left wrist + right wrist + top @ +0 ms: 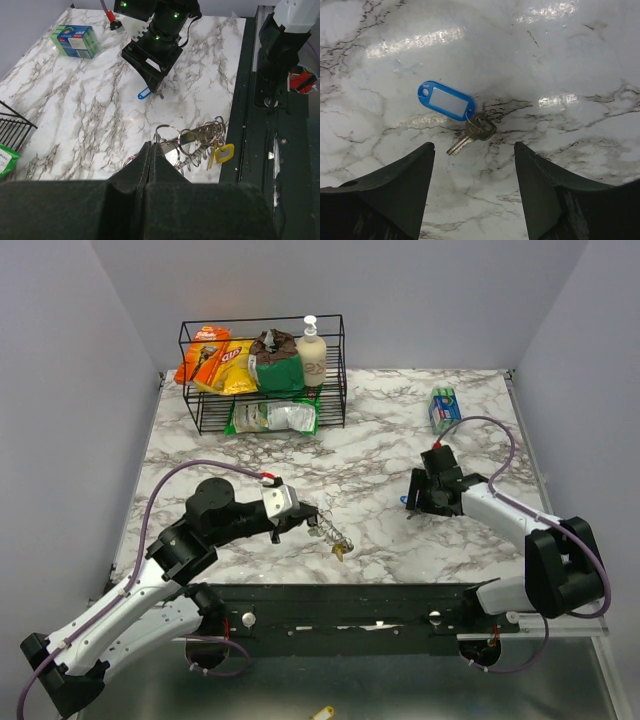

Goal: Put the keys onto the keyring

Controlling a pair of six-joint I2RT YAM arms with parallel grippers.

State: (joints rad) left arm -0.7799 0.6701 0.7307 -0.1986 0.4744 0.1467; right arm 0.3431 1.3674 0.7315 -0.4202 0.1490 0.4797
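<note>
Marble tabletop (400, 430), and the right arm is down low over it, the left one raised well above. Left arm (215, 512) reaches toward the middle with the left jaws pressed together. From the wrist view they look to be pinching the thin wire of the keyring (167, 134), close to the tabletop's near edge, with a bunch of keys (197, 145) and a yellow tag (223, 152) fanned out beside it. Right arm (500, 510) works its own side, well apart from that bunch, right jaws spread wide and pointing down. Now the one that matters: the blue-tagged key (472, 132) lies flat on the tabletop right between those spread tips, a touch ahead of them. It's bent at the link, with the blue tag (446, 100) running up and away to the left and the metal blade angling back toward the left tip. So the right arm is clearly the nearer one. My read is that a straight drop and close takes it at the key's head, where tag and blade meet, though that thin flat blade could skid on the slick marble
</note>
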